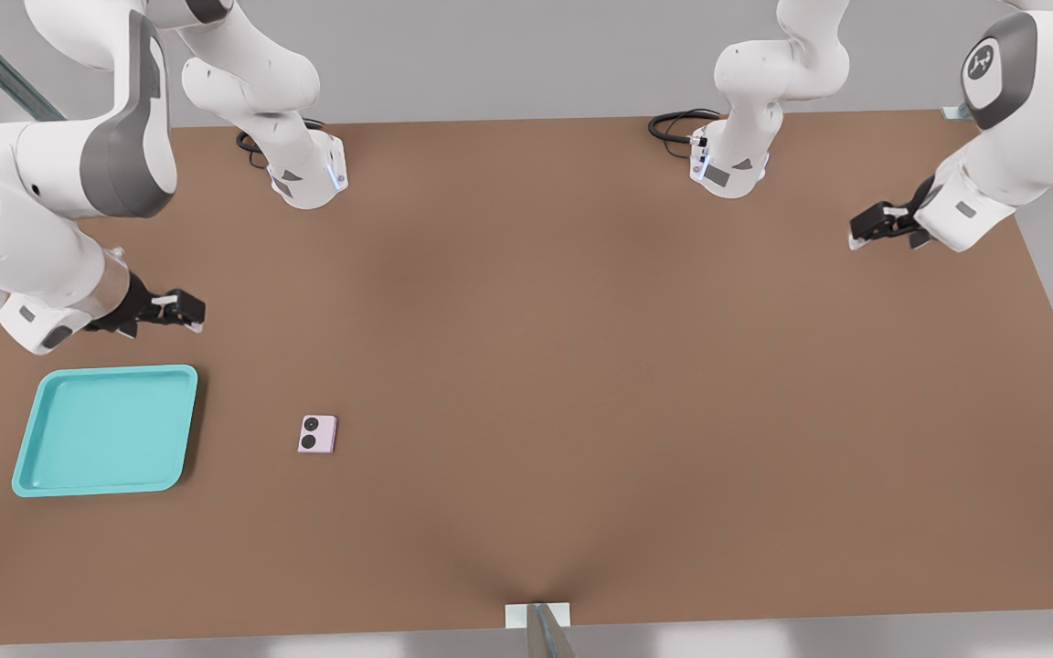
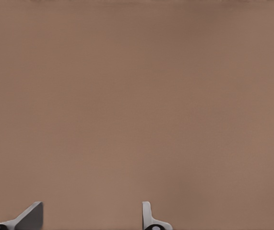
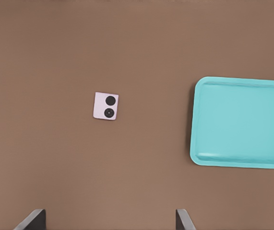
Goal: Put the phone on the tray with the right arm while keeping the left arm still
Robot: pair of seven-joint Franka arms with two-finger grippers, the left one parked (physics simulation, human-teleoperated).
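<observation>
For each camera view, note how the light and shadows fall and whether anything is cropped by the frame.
Front view: soft, even light; faint shadow beside the tray; the phone is sharp; the gripper hangs above the table. Right wrist view: flat light, the tray's far edge cropped, fingertips apart at the frame's edge. Left wrist view: bare table only.

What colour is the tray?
Turquoise tray, clearest in the right wrist view; the gripper hovers open above the table.

A simulated robot lab: 4 white arms bolted to a bare brown table (image 1: 581, 366), grey walls.
</observation>
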